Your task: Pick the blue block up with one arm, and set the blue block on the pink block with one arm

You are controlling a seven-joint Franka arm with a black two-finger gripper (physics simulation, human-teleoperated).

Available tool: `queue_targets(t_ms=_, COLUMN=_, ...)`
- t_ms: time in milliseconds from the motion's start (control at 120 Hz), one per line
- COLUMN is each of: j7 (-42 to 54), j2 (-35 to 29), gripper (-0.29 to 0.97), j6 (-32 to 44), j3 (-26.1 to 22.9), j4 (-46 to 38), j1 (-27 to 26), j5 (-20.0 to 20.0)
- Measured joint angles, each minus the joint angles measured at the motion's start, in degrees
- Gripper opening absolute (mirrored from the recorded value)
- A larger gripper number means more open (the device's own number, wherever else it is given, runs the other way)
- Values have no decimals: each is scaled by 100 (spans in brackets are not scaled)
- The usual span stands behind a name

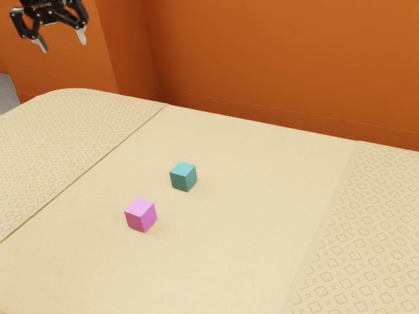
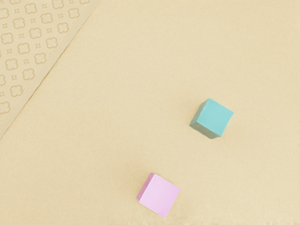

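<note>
Nearest on the beige worktop [image 1: 262, 216] sits the pink block [image 1: 141, 215], and just beyond it, apart from it, rests the blue block [image 1: 183, 176], teal in shade. Farthest back, high at the exterior view's upper left, the black gripper [image 1: 62, 41] hangs with fingers spread, holding nothing.

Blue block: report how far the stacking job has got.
Done: nothing; the blue block sits on the table, apart from the pink block. In hand: nothing; the gripper hangs open and empty, high up. Left: grasp, lift, set it on the pink block.
</note>
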Motion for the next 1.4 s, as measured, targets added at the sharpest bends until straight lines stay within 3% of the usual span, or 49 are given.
queue_targets(t_ms=142, j7=190, j2=256, gripper=66, j6=-3, j3=-4, j4=142, j1=184, j5=-79)
queue_targets(t_ms=200, j7=233, j2=223, gripper=66, j6=-85, j3=-27, j4=766, j1=189, j5=29)
queue_targets(t_ms=275, j7=277, j2=-53, gripper=66, j6=-329, j3=-38, j4=1194, j1=-315, j5=183)
queue_targets(t_ms=425, j7=351, j2=-678, gripper=66, j6=-1174, j3=-74, j4=1423, j1=-1898, j5=584)
queue_targets(t_ms=508, j7=382, j2=-708, gripper=66, j6=-1449, j3=-220, j4=1428, j1=-2246, j5=670)
queue_targets(t_ms=592, j7=408, j2=-709, gripper=66, j6=-1603, j3=-256, j4=1397, j1=-2271, j5=710)
queue_targets(t_ms=667, j7=428, j2=-767, gripper=66, j6=-1584, j3=-168, j4=923, j1=-2222, j5=746)
queue_targets(t_ms=750, j7=436, j2=-1339, gripper=66, j6=-1185, j3=-89, j4=-699, j1=-2073, j5=778)
queue_targets(t_ms=792, j7=437, j2=-1788, gripper=66, j6=-731, j3=-267, j4=-1825, j1=-1659, j5=788)
queue_targets(t_ms=883, j7=438, j2=-2632, gripper=66, j6=355, j3=-1455, j4=-4296, j1=159, j5=755)
queue_targets(t_ms=958, j7=444, j2=-2497, gripper=66, j6=959, j3=-1734, j4=-5228, j1=733, j5=579)
queue_targets(t_ms=1025, j7=483, j2=-1728, gripper=66, j6=1586, j3=-1824, j4=-5216, j1=620, j5=594)
queue_targets(t_ms=1117, j7=696, j2=-252, gripper=66, j6=2448, j3=-1899, j4=-4463, j1=402, j5=637)
queue_targets(t_ms=1208, j7=1044, j2=716, gripper=66, j6=3245, j3=-2028, j4=-3925, j1=370, j5=643)
queue_targets(t_ms=1242, j7=1183, j2=1078, gripper=66, j6=3488, j3=-2839, j4=-3646, j1=1264, j5=644)
queue_targets(t_ms=1283, j7=1346, j2=1463, gripper=66, j6=3739, j3=-4370, j4=-3374, j1=2802, j5=665)
queue_targets(t_ms=1308, j7=1437, j2=1643, gripper=66, j6=3867, j3=-4974, j4=-3246, j1=3393, j5=681)
queue_targets(t_ms=1350, j7=1582, j2=1930, gripper=66, j6=4048, j3=-5525, j4=-3018, j1=3944, j5=704)
queue_targets(t_ms=1400, j7=1743, j2=2159, gripper=66, j6=4220, j3=-5807, j4=-2825, j1=4231, j5=725)
